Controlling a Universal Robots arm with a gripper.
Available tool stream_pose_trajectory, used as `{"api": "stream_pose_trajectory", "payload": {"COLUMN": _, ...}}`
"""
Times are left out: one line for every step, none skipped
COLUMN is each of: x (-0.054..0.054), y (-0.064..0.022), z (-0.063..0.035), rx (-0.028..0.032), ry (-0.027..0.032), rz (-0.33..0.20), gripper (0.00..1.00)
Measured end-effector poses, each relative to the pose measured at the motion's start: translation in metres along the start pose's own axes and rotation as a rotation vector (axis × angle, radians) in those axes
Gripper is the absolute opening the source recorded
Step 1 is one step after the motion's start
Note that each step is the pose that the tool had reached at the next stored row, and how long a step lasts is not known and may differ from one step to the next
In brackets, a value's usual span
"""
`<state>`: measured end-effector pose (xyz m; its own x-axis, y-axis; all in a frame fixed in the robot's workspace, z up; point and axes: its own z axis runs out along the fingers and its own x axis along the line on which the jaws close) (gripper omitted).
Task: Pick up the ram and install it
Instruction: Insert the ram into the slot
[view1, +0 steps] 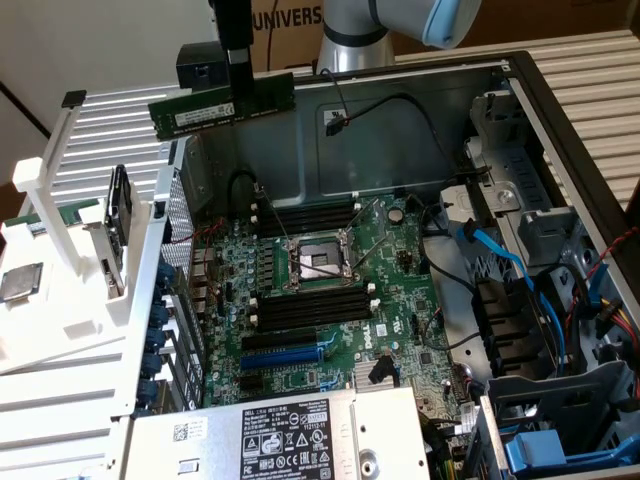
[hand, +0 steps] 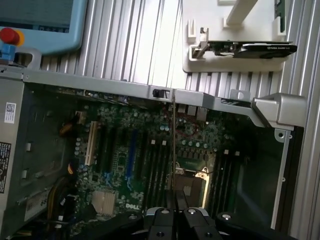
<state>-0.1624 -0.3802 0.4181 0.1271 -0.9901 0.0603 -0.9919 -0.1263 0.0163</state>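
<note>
The ram (view1: 195, 110), a long green stick with dark chips and a pale label, hangs level in the air above the open computer case, over its upper-left corner in the exterior view. My gripper (view1: 240, 88) is shut on its middle from above. In the wrist view the ram (hand: 173, 145) shows edge-on as a thin line running out from my gripper (hand: 175, 202) over the motherboard (hand: 120, 150). Black memory slots (view1: 305, 215) lie beyond the processor socket (view1: 315, 262), and more slots (view1: 310, 305) lie in front of it.
A white rack (view1: 60, 260) on the exterior view's left holds a graphics card (view1: 118, 215) and a silver chip (view1: 20, 282). The power supply (view1: 280, 440) sits at the case's near edge. Blue and black cables (view1: 510, 265) crowd the right side. A teach pendant (hand: 35, 25) lies beside the case.
</note>
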Motion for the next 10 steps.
{"api": "stream_pose_trajectory", "payload": {"x": 0.0, "y": -0.0013, "z": 0.0002, "rx": -0.0002, "ry": 0.0, "rz": 0.003, "gripper": 0.12}}
{"api": "stream_pose_trajectory", "payload": {"x": -0.0001, "y": -0.0025, "z": 0.0004, "rx": -0.0006, "ry": -0.0001, "rz": 0.008, "gripper": 0.12}}
{"api": "stream_pose_trajectory", "payload": {"x": -0.0002, "y": -0.0032, "z": 0.0008, "rx": -0.0009, "ry": -0.0002, "rz": 0.013, "gripper": 0.12}}
{"api": "stream_pose_trajectory", "payload": {"x": -0.0002, "y": -0.0038, "z": 0.0013, "rx": -0.0013, "ry": -0.0004, "rz": 0.021, "gripper": 0.12}}
{"api": "stream_pose_trajectory", "payload": {"x": -0.0002, "y": -0.0042, "z": 0.0018, "rx": -0.0017, "ry": -0.0005, "rz": 0.029, "gripper": 0.12}}
{"api": "stream_pose_trajectory", "payload": {"x": -0.0002, "y": -0.0046, "z": 0.0023, "rx": -0.0021, "ry": -0.0008, "rz": 0.037, "gripper": 0.12}}
{"api": "stream_pose_trajectory", "payload": {"x": -0.0002, "y": -0.005, "z": 0.0028, "rx": -0.0027, "ry": -0.0009, "rz": 0.045, "gripper": 0.12}}
{"api": "stream_pose_trajectory", "payload": {"x": -0.0002, "y": -0.0055, "z": 0.0033, "rx": -0.0032, "ry": -0.0012, "rz": 0.053, "gripper": 0.12}}
{"api": "stream_pose_trajectory", "payload": {"x": -0.0001, "y": -0.0068, "z": 0.0044, "rx": -0.004, "ry": -0.0019, "rz": 0.066, "gripper": 0.12}}
{"api": "stream_pose_trajectory", "payload": {"x": 0.0, "y": -0.0075, "z": 0.005, "rx": -0.0042, "ry": -0.0025, "rz": 0.072, "gripper": 0.12}}
